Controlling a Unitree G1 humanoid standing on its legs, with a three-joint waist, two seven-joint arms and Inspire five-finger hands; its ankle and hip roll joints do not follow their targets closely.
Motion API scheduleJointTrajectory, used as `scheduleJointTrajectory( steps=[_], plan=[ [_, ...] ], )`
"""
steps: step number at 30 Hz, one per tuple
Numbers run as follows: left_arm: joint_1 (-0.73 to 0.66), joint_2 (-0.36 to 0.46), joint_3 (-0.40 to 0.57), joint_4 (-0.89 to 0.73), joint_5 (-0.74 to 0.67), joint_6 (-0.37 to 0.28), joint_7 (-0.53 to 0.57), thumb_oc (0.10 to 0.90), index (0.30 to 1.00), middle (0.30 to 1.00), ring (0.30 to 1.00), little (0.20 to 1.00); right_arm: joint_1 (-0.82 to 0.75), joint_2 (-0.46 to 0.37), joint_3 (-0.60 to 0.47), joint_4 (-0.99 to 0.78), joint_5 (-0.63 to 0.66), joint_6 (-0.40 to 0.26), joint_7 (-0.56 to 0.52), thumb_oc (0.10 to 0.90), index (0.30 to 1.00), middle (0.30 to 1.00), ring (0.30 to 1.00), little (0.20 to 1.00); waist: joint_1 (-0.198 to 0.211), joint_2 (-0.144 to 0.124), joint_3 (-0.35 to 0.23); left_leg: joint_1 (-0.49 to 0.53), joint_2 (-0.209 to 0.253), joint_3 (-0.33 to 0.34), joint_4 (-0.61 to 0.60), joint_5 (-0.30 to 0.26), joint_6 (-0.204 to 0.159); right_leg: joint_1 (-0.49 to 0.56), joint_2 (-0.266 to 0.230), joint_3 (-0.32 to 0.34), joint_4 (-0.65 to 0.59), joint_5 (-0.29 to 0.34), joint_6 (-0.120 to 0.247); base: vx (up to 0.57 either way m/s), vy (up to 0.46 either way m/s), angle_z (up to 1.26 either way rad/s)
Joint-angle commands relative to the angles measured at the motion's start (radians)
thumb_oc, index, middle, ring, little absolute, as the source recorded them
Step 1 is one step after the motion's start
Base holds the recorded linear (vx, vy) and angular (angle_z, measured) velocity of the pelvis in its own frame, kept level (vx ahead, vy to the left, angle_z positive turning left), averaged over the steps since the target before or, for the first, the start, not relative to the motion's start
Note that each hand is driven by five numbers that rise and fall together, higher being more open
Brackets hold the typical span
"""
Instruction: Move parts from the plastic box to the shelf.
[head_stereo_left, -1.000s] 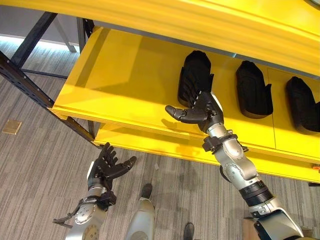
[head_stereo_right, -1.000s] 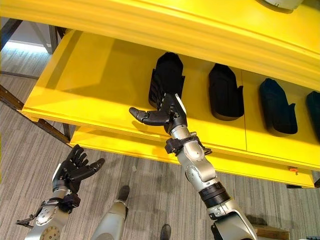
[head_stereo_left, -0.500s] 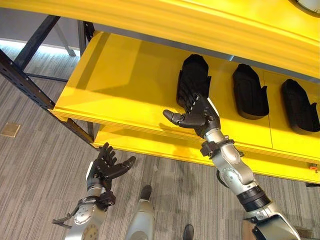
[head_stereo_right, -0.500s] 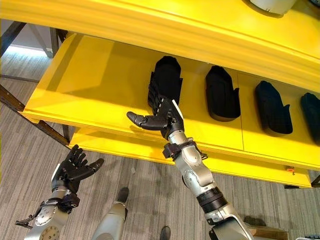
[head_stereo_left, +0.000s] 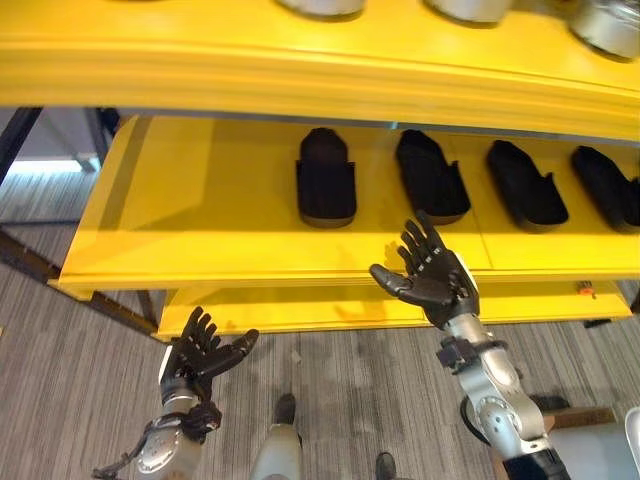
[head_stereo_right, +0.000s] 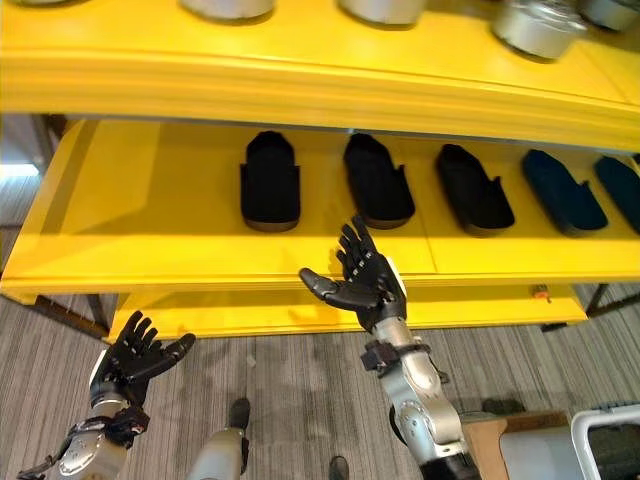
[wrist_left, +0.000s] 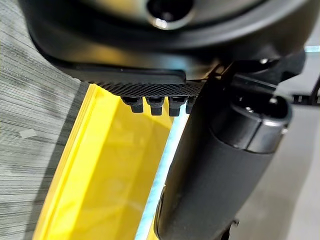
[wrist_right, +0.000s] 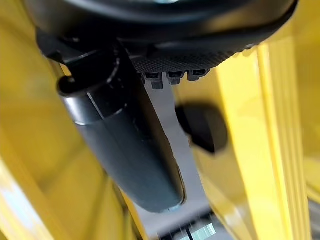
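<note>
Fingers (head_stereo_left: 428, 248) of right hand (head_stereo_left: 438, 282) spread, empty, before the shelf (head_stereo_left: 200, 215).

Both head eyes looked at the yellow shelf (head_stereo_left: 250, 200) from nearby; wrist cameras sat close behind each robot hand.

Count of items on the yellow shelf.
Black parts on the middle shelf level (head_stereo_right: 150, 215): five in the right eye view, set in one row running from 9 o'clock to 3 o'clock. First black part (head_stereo_right: 270, 181), second (head_stereo_right: 378, 182), third (head_stereo_right: 474, 189), fourth (head_stereo_right: 563, 191), fifth (head_stereo_right: 616, 180), the last cut by the frame edge. Silver-grey round items on the top shelf level (head_stereo_right: 330, 45): at least three partly visible along the 12 o'clock edge, one (head_stereo_right: 226, 8), one (head_stereo_right: 385, 10), one (head_stereo_right: 535, 28); a possible fourth at 1 o'clock is too cropped to confirm. Robot hands: two, left hand (head_stereo_right: 140, 358), right hand (head_stereo_right: 365, 280).
</note>
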Motion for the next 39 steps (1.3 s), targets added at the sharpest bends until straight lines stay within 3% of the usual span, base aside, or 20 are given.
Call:
scheduleJointTrajectory(
  steps=[1,7,9,11,12,13,14,15,17,18,20,22,23,25,26,29,31,33,39],
  plan=[
    [0.004,0.018,0.028,-0.061,0.047,-0.081,-0.052,0.9,1.0,1.0,1.0,1.0,0.024,0.001,-0.1,-0.087,0.007,-0.089,0.046,0.9,1.0,1.0,1.0,1.0,-0.032,0.033,-0.121,0.032,0.136,-0.05,-0.108,0.037,-0.016,-0.034,0.033,-0.035,0.04,-0.033,-0.036,-0.03,-0.062,0.0],
    [-0.01,0.001,0.052,-0.069,0.046,-0.1,-0.031,0.9,1.0,1.0,1.0,1.0,0.029,-0.032,-0.147,-0.077,-0.033,-0.104,0.033,0.9,1.0,1.0,1.0,1.0,-0.045,0.072,-0.077,0.038,0.181,-0.064,-0.129,0.085,-0.031,-0.131,0.115,-0.004,0.21,-0.129,-0.088,-0.1,-0.13,-0.06],
    [-0.021,-0.009,0.058,-0.063,0.053,-0.113,-0.028,0.9,1.0,1.0,1.0,1.0,0.019,-0.047,-0.149,-0.072,-0.049,-0.121,0.036,0.9,1.0,1.0,1.0,1.0,-0.04,0.075,-0.054,0.046,0.203,-0.073,-0.158,0.136,-0.038,-0.16,0.162,-0.002,0.239,-0.145,-0.112,-0.1,-0.258,-0.13],
    [-0.052,-0.023,0.039,-0.036,0.032,-0.124,-0.023,0.9,1.0,1.0,1.0,1.0,0.026,-0.058,-0.191,-0.082,-0.046,-0.14,0.021,0.9,1.0,1.0,1.0,1.0,-0.034,0.083,-0.033,0.034,0.208,-0.097,-0.233,0.235,-0.043,-0.185,0.196,-0.029,0.243,-0.144,-0.134,-0.17,-0.385,0.21],
    [-0.092,-0.013,0.006,-0.009,0.034,-0.13,-0.03,0.9,1.0,1.0,1.0,1.0,0.013,-0.062,-0.206,-0.06,-0.077,-0.157,-0.016,0.9,1.0,1.0,1.0,1.0,-0.046,0.063,-0.034,0.051,0.152,-0.051,-0.218,0.188,-0.022,-0.181,0.174,-0.062,0.207,-0.12,-0.134,-0.2,-0.317,0.72],
    [-0.087,-0.011,0.002,-0.012,0.043,-0.133,-0.039,0.9,1.0,1.0,1.0,1.0,0.012,-0.059,-0.197,-0.045,-0.072,-0.157,-0.011,0.9,1.0,1.0,1.0,1.0,-0.047,0.054,-0.043,0.068,0.126,-0.071,-0.172,0.127,-0.012,-0.187,0.165,-0.063,0.177,-0.091,-0.133,-0.27,-0.341,0.77],
    [-0.081,-0.013,0.002,-0.023,0.051,-0.133,-0.049,0.9,1.0,1.0,1.0,1.0,0.01,-0.058,-0.183,-0.041,-0.082,-0.156,-0.003,0.9,1.0,1.0,1.0,1.0,-0.05,0.036,-0.05,0.102,0.067,-0.111,-0.021,0.031,-0.002,-0.203,0.145,-0.069,0.139,-0.051,-0.137,-0.17,-0.153,0.9],
    [-0.081,-0.013,0.002,-0.024,0.051,-0.132,-0.049,0.9,1.0,1.0,1.0,1.0,0.01,-0.058,-0.183,-0.041,-0.082,-0.156,-0.003,0.9,1.0,1.0,1.0,1.0,-0.051,0.036,-0.052,0.096,0.066,-0.113,-0.019,0.032,-0.002,-0.205,0.145,-0.07,0.136,-0.047,-0.137,-0.16,-0.151,1.5],
    [-0.078,-0.028,0.005,-0.037,0.05,-0.127,-0.055,0.9,1.0,1.0,1.0,1.0,0.026,-0.043,-0.157,-0.036,-0.082,-0.149,0.019,0.9,1.0,1.0,1.0,1.0,-0.06,0.027,-0.072,0.158,0.008,-0.156,0.147,-0.034,0.017,-0.221,0.145,-0.08,0.097,-0.017,-0.15,-0.06,-0.078,1.1],
    [-0.076,-0.047,0.007,-0.046,0.046,-0.126,-0.051,0.9,1.0,1.0,1.0,1.0,0.037,-0.021,-0.135,-0.023,-0.083,-0.136,0.029,0.9,1.0,1.0,1.0,1.0,-0.063,0.035,-0.089,0.217,-0.027,-0.182,0.18,-0.047,0.026,-0.223,0.158,-0.084,0.077,0.0,-0.149,-0.01,-0.028,0.03],
    [-0.072,-0.056,0.005,-0.046,0.043,-0.123,-0.049,0.9,1.0,1.0,1.0,1.0,0.039,-0.016,-0.127,-0.018,-0.086,-0.13,0.032,0.9,1.0,1.0,1.0,1.0,-0.067,0.045,-0.094,0.247,-0.027,-0.19,0.167,-0.054,0.034,-0.225,0.17,-0.083,0.073,0.005,-0.146,0.01,0.037,-0.04],
    [-0.053,-0.079,0.005,-0.053,0.042,-0.124,-0.046,0.9,1.0,1.0,1.0,1.0,0.056,-0.007,-0.134,-0.009,-0.093,-0.126,0.022,0.9,1.0,1.0,1.0,1.0,-0.075,0.07,-0.105,0.281,-0.022,-0.227,0.076,-0.045,0.038,-0.238,0.191,-0.073,0.084,0.011,-0.138,-0.01,0.146,0.3],
    [-0.038,-0.092,0.001,-0.051,0.038,-0.126,-0.047,0.9,1.0,1.0,1.0,1.0,0.07,-0.007,-0.133,-0.015,-0.094,-0.125,0.025,0.9,1.0,1.0,1.0,1.0,-0.084,0.081,-0.115,0.326,-0.01,-0.219,-0.012,-0.097,0.043,-0.248,0.202,-0.071,0.093,0.011,-0.135,-0.01,0.142,0.07],
    [-0.037,-0.097,-0.005,-0.05,0.036,-0.127,-0.049,0.9,1.0,1.0,1.0,1.0,0.076,-0.005,-0.133,-0.017,-0.098,-0.124,0.024,0.9,1.0,1.0,1.0,1.0,-0.085,0.09,-0.119,0.349,0.001,-0.21,-0.054,-0.112,0.044,-0.248,0.205,-0.073,0.094,0.011,-0.134,-0.03,0.134,-0.36],
    [-0.032,-0.093,-0.018,-0.047,0.038,-0.127,-0.055,0.9,1.0,1.0,1.0,1.0,0.083,-0.004,-0.137,-0.012,-0.101,-0.122,0.022,0.9,1.0,1.0,1.0,1.0,-0.088,0.104,-0.123,0.377,0.01,-0.199,-0.137,-0.114,0.045,-0.255,0.202,-0.083,0.096,0.027,-0.129,-0.06,0.152,-0.19],
    [-0.034,-0.083,-0.026,-0.045,0.044,-0.127,-0.059,0.9,1.0,1.0,1.0,1.0,0.085,-0.003,-0.139,-0.011,-0.108,-0.123,0.02,0.9,1.0,1.0,1.0,1.0,-0.087,0.109,-0.123,0.385,0.004,-0.2,-0.185,-0.118,0.047,-0.264,0.187,-0.097,0.093,0.047,-0.118,-0.1,0.159,-0.06],
    [-0.033,-0.075,-0.028,-0.042,0.055,-0.126,-0.06,0.9,1.0,1.0,1.0,1.0,0.079,-0.002,-0.132,-0.005,-0.116,-0.119,0.018,0.9,1.0,1.0,1.0,1.0,-0.085,0.105,-0.119,0.385,-0.011,-0.203,-0.206,-0.137,0.055,-0.274,0.173,-0.092,0.088,0.071,-0.106,-0.16,0.181,-0.17],
    [-0.026,-0.065,-0.02,-0.055,0.054,-0.126,-0.057,0.9,1.0,1.0,1.0,1.0,0.069,-0.008,-0.118,0.003,-0.121,-0.107,0.016,0.9,1.0,1.0,1.0,1.0,-0.069,0.081,-0.099,0.356,-0.059,-0.199,-0.175,-0.181,0.08,-0.287,0.139,-0.086,0.073,0.119,-0.081,-0.27,0.273,-0.18],
    [-0.02,-0.046,-0.019,-0.06,0.074,-0.121,-0.069,0.9,1.0,1.0,1.0,1.0,0.097,-0.005,-0.133,-0.01,-0.128,-0.098,0.028,0.9,1.0,1.0,1.0,1.0,-0.069,0.046,-0.054,0.305,-0.132,-0.176,-0.09,-0.222,0.113,-0.31,0.092,-0.073,0.061,0.184,-0.045,-0.21,0.185,-0.02]
  ],
)
